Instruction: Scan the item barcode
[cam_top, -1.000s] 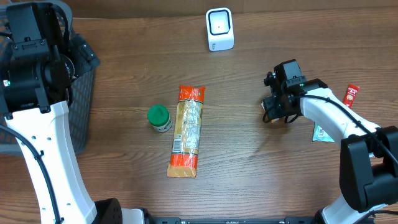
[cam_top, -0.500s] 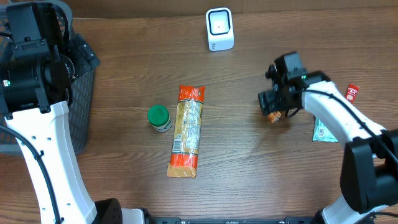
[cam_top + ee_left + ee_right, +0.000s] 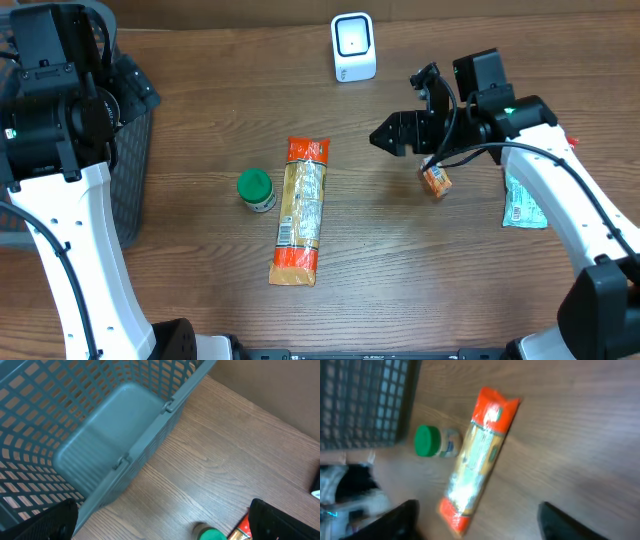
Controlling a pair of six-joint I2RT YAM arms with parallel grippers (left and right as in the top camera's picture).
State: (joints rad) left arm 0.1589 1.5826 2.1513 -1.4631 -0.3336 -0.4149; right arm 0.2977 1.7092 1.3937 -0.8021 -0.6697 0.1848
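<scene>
**Overhead: right end effector open, small packet lying loose behind it**

Overhead, I see the right end effector (image 3: 388, 136) hanging above the middle of the table (image 3: 400, 290), its tips pointing toward the left side of the picture. The small orange packet (image 3: 435, 181) lies flat on the wood just behind those tips, under the wrist and its cable. It is close to the end effector but not between the fingers. The white scanner (image 3: 353, 47) stands at the far edge, apart from both the packet and the end effector.

From the right wrist camera I see the two fingers (image 3: 395, 520) spread wide with nothing held between them, so this end effector is open and carries nothing. Ahead of it lie a long orange packet (image 3: 300, 210) and, just beside that, a green-lidded jar (image 3: 256, 190). A teal sachet (image 3: 522, 203) lies by the right arm.

On the left wrist camera, the left end effector (image 3: 160, 525) is also fully spread and has hold of nothing. It hangs by the corner of the grey basket (image 3: 100, 460).
</scene>
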